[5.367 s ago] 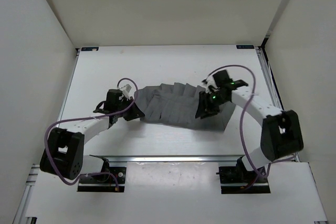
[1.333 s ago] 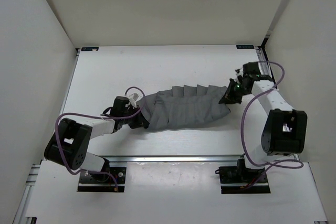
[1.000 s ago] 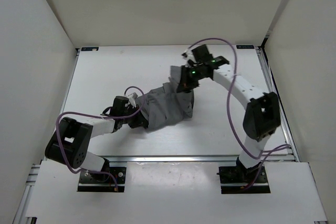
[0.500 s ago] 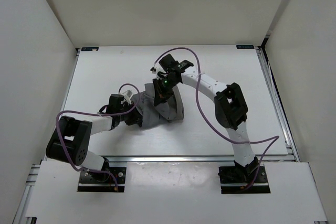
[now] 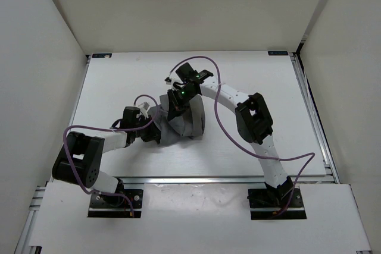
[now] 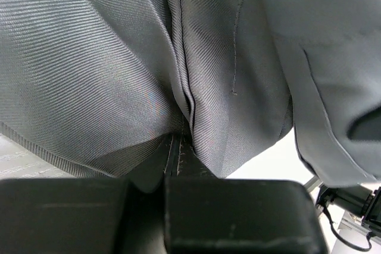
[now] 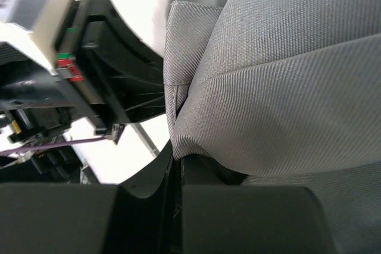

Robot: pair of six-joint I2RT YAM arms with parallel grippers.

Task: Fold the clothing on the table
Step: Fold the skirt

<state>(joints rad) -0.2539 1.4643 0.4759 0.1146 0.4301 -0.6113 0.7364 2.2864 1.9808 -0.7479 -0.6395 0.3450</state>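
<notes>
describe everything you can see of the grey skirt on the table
The skirt is dark grey, of soft, finely ribbed woven cloth with stitched seams and a hemmed edge. It lies bunched and doubled over itself in a compact heap on the white table, left of centre, its pleats mostly hidden. The left pincer is shut on its near left edge, and the right pincer is shut on a fold at its far side.
</notes>
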